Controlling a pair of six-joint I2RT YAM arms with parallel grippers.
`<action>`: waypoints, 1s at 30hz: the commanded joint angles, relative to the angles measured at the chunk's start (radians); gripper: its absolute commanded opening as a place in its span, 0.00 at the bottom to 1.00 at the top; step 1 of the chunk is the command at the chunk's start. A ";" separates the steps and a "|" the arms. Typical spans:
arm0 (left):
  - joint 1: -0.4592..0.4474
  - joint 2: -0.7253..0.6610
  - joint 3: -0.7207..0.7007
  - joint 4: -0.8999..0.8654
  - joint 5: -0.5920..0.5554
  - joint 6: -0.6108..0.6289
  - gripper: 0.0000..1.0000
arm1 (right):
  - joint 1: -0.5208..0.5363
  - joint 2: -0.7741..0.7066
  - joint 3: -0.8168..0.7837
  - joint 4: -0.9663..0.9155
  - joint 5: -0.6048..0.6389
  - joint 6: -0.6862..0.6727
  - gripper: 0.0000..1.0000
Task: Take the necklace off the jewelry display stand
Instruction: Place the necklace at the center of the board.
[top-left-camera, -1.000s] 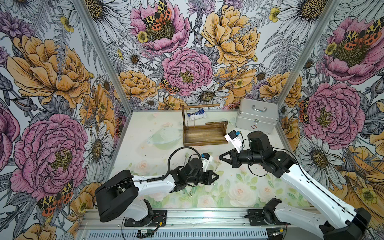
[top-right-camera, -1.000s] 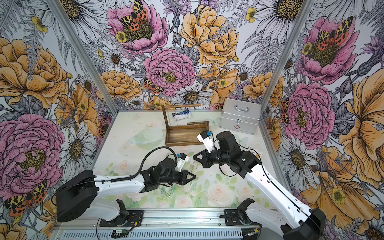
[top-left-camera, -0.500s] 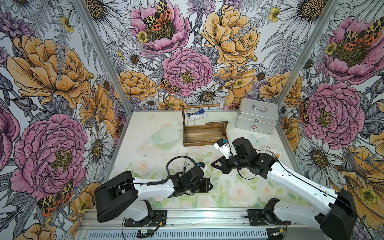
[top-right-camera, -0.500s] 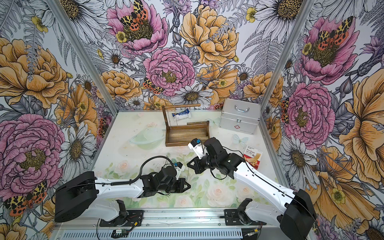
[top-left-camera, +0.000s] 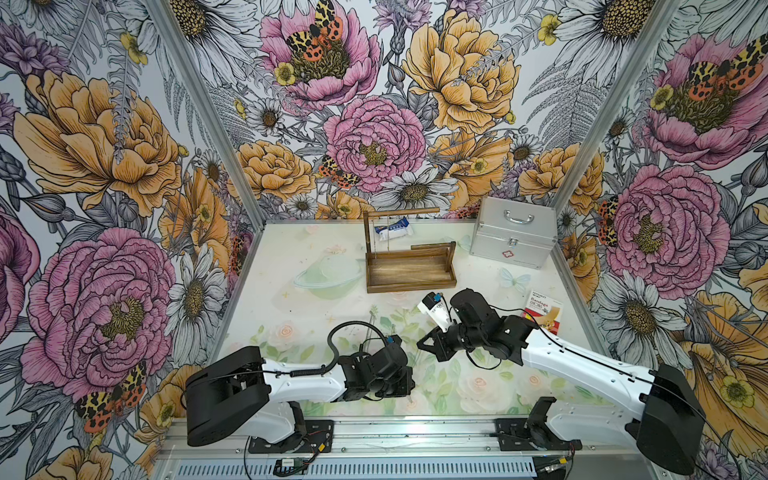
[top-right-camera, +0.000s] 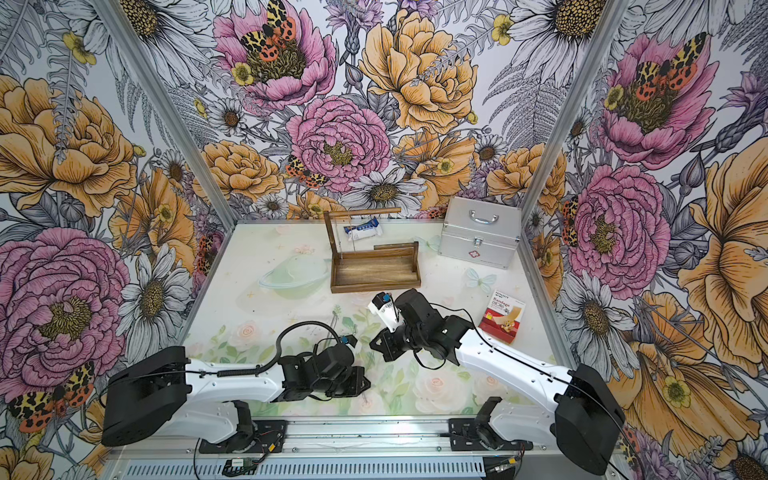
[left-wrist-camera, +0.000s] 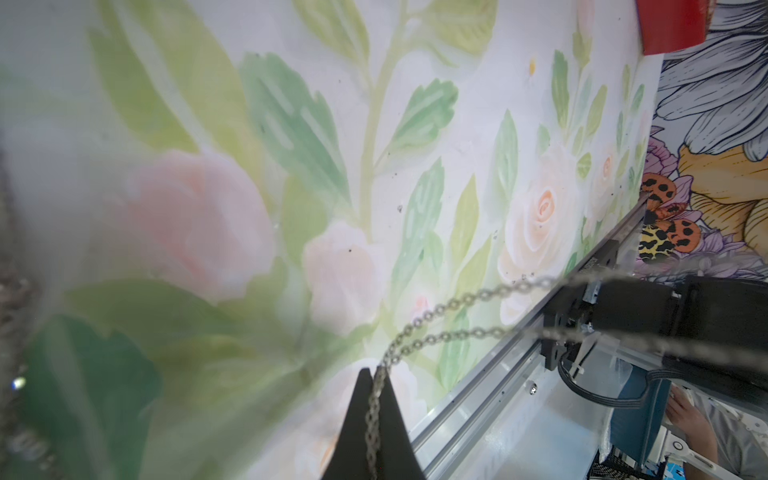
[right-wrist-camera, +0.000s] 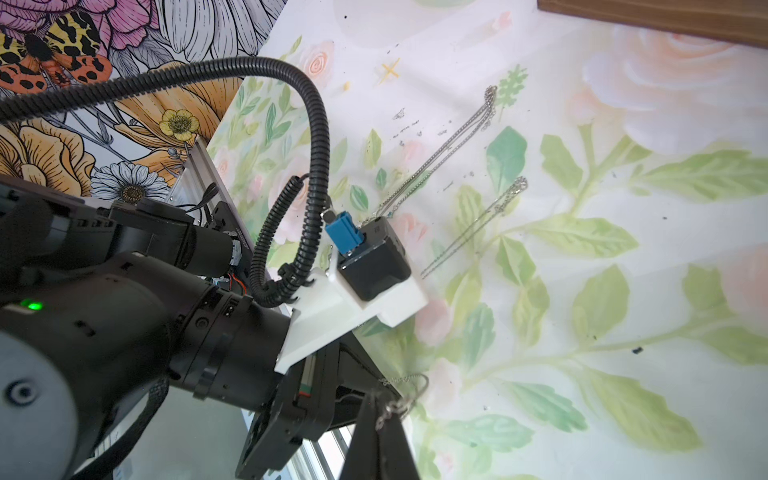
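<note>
— How will the necklace (left-wrist-camera: 419, 328) handle?
— It's a light, limp, slippery fine chain, so pinch the links at the very tips. The left gripper's (left-wrist-camera: 374, 376) jaws are closed on it near the table's (top-left-camera: 291, 257) front edge. The right gripper (right-wrist-camera: 378, 409) seems to nip it too.
— Containers?
— The jewelry display stand's (top-left-camera: 409, 286) tray looks bare. The silver case (top-left-camera: 513, 237) is latched, contents hidden.
</note>
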 joint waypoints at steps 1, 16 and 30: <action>-0.007 0.015 0.018 -0.032 -0.033 -0.007 0.00 | 0.010 0.029 0.003 0.040 0.029 0.004 0.00; -0.015 0.046 0.090 -0.151 -0.112 0.054 0.10 | 0.019 0.139 0.029 0.052 0.052 -0.024 0.00; -0.030 0.045 0.091 -0.170 -0.134 0.058 0.28 | 0.021 0.157 0.028 0.055 0.056 -0.021 0.00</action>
